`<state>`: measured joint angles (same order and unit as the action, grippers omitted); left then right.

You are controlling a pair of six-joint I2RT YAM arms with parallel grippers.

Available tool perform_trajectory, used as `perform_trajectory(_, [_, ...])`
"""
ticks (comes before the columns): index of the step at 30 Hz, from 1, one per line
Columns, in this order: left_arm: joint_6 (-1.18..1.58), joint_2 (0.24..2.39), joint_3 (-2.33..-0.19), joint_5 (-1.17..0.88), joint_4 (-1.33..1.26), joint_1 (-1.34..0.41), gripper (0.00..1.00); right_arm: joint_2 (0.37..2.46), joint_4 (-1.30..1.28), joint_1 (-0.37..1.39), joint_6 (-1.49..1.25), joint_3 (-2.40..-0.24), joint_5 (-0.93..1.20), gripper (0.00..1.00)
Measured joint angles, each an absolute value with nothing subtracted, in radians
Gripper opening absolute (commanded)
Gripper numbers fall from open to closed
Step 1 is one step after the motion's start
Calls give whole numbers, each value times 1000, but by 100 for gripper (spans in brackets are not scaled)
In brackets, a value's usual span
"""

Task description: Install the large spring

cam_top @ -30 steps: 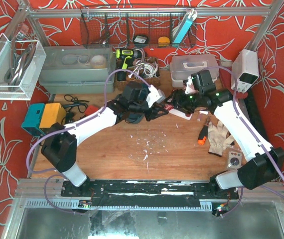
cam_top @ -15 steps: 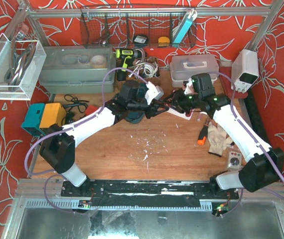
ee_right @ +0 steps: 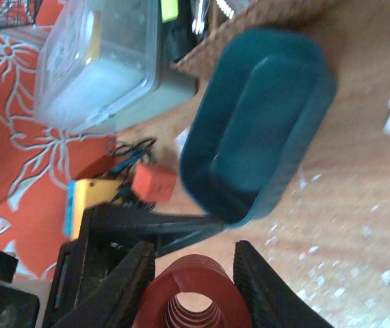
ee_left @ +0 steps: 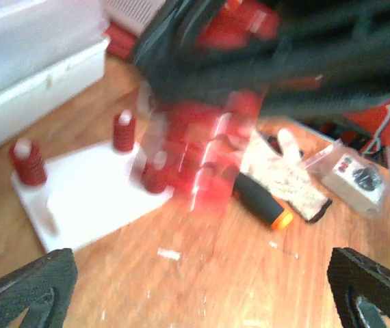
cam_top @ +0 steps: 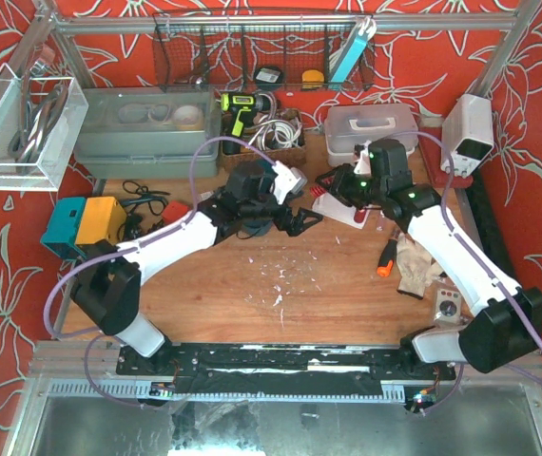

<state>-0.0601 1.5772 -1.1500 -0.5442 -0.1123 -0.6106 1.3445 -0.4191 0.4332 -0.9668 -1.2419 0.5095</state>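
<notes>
**Right Gripper Clamped on the One Large Spring**

The right gripper (ee_right: 193, 301) pinched the single large spring (ee_right: 202, 277) between both fingers, aloft near the white plate (ee_left: 85, 201). The left gripper (ee_left: 198, 294) gaped wide, holding nothing. Three small red springs (ee_left: 28, 161) stood upright on that plate.

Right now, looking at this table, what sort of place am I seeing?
Probably a small workshop or robotics lab bench. There is a scuffed wooden table, a wire basket of hand tools hung on the back rail, and a cordless drill, a screwdriver and work gloves lying about.
</notes>
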Motion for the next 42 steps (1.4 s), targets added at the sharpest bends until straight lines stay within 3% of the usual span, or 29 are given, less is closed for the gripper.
perform_trajectory(6, [46, 1488, -1011, -434, -50, -573, 100, 1337, -299, 437, -786, -1164, 304, 0])
perform_trajectory(17, [197, 1347, -894, -245, 82, -448, 100, 1642, -235, 440, -461, -1252, 131, 0])
perform_trajectory(42, [230, 1325, -882, -165, 148, -373, 100, 1802, -161, 459, -226, -1310, 15, 0])
